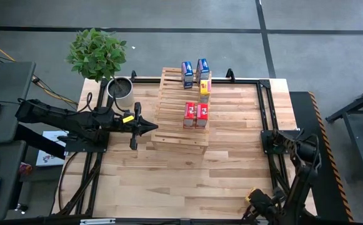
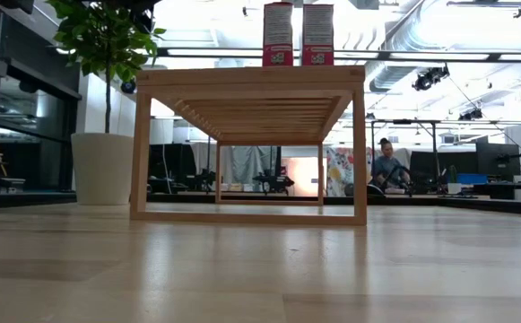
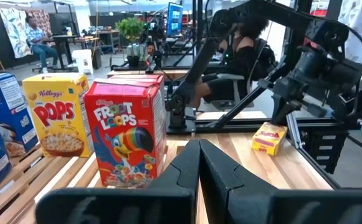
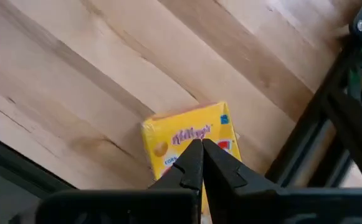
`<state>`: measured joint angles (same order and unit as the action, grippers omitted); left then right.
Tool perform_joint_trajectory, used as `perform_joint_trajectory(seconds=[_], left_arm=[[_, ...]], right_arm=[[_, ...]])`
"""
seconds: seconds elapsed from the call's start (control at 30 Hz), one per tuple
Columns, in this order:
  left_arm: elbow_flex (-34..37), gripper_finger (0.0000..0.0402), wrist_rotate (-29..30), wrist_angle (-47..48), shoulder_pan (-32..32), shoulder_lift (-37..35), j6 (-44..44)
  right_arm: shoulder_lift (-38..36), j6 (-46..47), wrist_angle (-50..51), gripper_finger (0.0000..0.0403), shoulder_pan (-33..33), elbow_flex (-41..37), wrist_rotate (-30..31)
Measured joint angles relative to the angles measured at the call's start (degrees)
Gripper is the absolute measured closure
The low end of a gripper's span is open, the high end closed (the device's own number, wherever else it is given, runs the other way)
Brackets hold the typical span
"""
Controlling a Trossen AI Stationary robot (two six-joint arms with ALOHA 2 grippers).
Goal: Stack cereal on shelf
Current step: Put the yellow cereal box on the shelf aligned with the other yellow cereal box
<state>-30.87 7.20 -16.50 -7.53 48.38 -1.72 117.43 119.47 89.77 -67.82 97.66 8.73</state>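
Note:
The shelf (image 1: 182,109), a pale slatted rack, stands at the table's far middle. On it stand two blue cereal boxes (image 1: 194,71), one yellow box (image 1: 204,90) and two red boxes (image 1: 195,115). The red Froot Loops box (image 3: 124,134) and the yellow Pops box (image 3: 59,121) show close in the left wrist view. My left gripper (image 1: 153,127) (image 3: 199,146) is shut and level, just left of the shelf, holding nothing. Another yellow box (image 4: 190,140) (image 3: 269,138) lies flat on the table near its near right corner. My right gripper (image 4: 200,144) is shut and points down right over it. My right gripper's shut fingertips come from above onto the printed top face (image 4: 193,130) of the flat-lying yellow box. I cannot tell whether they touch it. The box lies on the planks.
A potted plant (image 1: 100,59) stands at the far left corner beside the shelf. Black frame rails (image 1: 265,112) run along the table's right side. Bare planks (image 1: 181,175) stretch from the shelf to the near edge. A person (image 2: 387,166) sits in the room beyond.

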Motion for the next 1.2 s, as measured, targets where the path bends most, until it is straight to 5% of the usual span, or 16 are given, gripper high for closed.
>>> perform_joint_trajectory(seconds=[0.4, 0.87, 1.2], left_arm=[[0.0, 0.0401, 0.0, 0.4, 0.0, 0.0, 0.0], [0.0, 0.0402, -0.2, 0.4, 0.0, 0.0, 0.0], [0.0, 0.0401, -0.2, 1.1, 0.0, 0.0, 0.0]], right_arm=[[-0.9, -11.4, -18.1, 0.0403, 2.7, -7.5, -27.3], [-0.9, -21.6, -19.7, 0.0403, 8.4, -16.1, -48.6], [-0.9, -20.5, -22.6, 0.0403, 8.6, -16.1, -49.2]])
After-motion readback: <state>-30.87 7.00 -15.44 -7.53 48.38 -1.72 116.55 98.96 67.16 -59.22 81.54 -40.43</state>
